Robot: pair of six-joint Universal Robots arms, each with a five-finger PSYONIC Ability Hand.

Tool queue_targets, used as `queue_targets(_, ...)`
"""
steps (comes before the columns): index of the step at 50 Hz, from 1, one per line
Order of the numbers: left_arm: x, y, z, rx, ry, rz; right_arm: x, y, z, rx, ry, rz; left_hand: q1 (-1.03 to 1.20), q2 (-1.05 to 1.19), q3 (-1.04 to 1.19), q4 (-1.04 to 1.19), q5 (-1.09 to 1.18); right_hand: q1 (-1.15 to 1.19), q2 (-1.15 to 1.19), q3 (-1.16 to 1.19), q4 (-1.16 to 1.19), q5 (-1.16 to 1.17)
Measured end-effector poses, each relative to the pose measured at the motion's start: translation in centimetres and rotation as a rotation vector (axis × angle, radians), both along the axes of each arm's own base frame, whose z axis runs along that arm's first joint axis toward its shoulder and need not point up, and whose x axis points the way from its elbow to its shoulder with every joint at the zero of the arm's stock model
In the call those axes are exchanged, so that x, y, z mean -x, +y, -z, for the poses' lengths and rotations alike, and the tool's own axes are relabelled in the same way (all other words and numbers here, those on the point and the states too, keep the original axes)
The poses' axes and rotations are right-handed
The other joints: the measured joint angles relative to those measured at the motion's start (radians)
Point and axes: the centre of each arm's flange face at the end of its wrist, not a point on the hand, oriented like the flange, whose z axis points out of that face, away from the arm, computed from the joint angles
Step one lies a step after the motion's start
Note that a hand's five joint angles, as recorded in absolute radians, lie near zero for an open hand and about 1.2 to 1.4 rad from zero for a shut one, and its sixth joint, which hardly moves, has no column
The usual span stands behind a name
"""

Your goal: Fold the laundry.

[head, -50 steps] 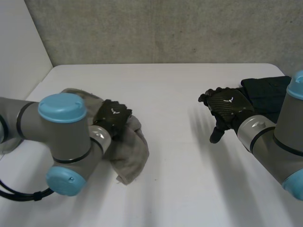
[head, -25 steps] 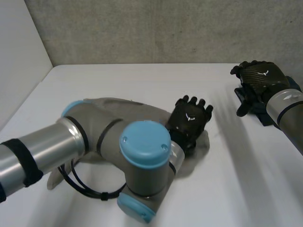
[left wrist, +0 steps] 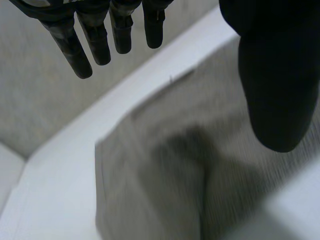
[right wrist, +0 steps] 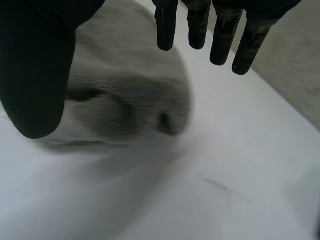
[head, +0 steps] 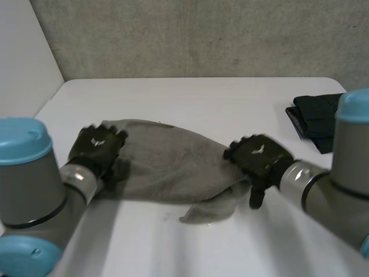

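Left hand and right hand both released, fingers straight, at opposite ends of the grey towel. Risk: the bunched end beneath the right hand could produce a crooked fold.

The white table has a flat, matt top with rounded far corners. The surface is clean apart from a faint dark mark near the front middle. The back wall is rough grey, like concrete, with small specks and pits, and it rises directly behind the table's far edge. A smooth, plain white side wall stands on the robot's left and meets the grey wall in a corner. The light is soft and even, with no glare on the tabletop.
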Motion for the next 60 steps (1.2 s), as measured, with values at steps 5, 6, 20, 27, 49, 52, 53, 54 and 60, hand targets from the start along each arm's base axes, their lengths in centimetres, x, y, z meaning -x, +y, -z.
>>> queue_targets(5,-3.1,0.3,1.7,-0.089,-0.046,-0.079,-1.5,2.3,1.6,0.015,-0.003,-0.086,0.0,0.001,0.0,0.0,0.002,0.0,0.0,0.0,0.0,0.0)
queue_targets(6,-3.4,0.3,1.8,-0.095,-0.05,-0.087,-1.7,2.5,1.9,0.024,-0.007,-0.094,0.0,0.003,0.0,0.0,0.002,0.0,0.0,0.0,0.0,0.0)
queue_targets(20,-4.6,-1.8,4.8,-0.104,-0.098,-0.135,-2.8,1.3,6.5,0.138,0.041,-0.076,0.178,0.16,0.149,0.161,0.146,0.261,0.321,0.327,0.29,0.27)
queue_targets(27,-3.9,-3.0,6.7,-0.089,-0.112,-0.12,-2.6,0.3,6.5,0.171,0.05,-0.038,0.538,0.504,0.477,0.487,0.463,0.744,0.951,0.948,0.947,0.902)
queue_targets(49,-3.2,0.8,-6.8,0.262,-0.009,-0.058,0.9,-1.8,-6.4,0.223,-0.015,-0.008,0.942,0.988,0.975,0.993,0.901,0.744,0.951,0.95,0.951,0.904)
queue_targets(52,-3.4,1.8,-8.8,0.284,0.049,-0.058,1.3,-2.1,-8.1,0.213,-0.028,-0.025,0.942,0.988,0.975,0.993,0.901,0.744,0.951,0.95,0.951,0.904)
queue_targets(53,-3.4,1.9,-9.1,0.281,0.063,-0.058,1.5,-2.4,-8.8,0.203,-0.035,-0.036,0.942,0.988,0.975,0.993,0.901,0.745,0.951,0.95,0.951,0.906)
queue_targets(54,-3.4,1.9,-9.2,0.278,0.068,-0.058,1.5,-2.5,-9.0,0.198,-0.037,-0.039,0.942,0.988,0.975,0.993,0.901,0.745,0.951,0.95,0.951,0.906)
queue_targets(60,-2.1,0.3,-6.7,0.165,0.061,-0.046,1.1,-5.5,-7.5,0.123,-0.016,-0.065,0.942,0.988,0.976,0.993,0.901,0.745,0.951,0.958,0.952,0.912)
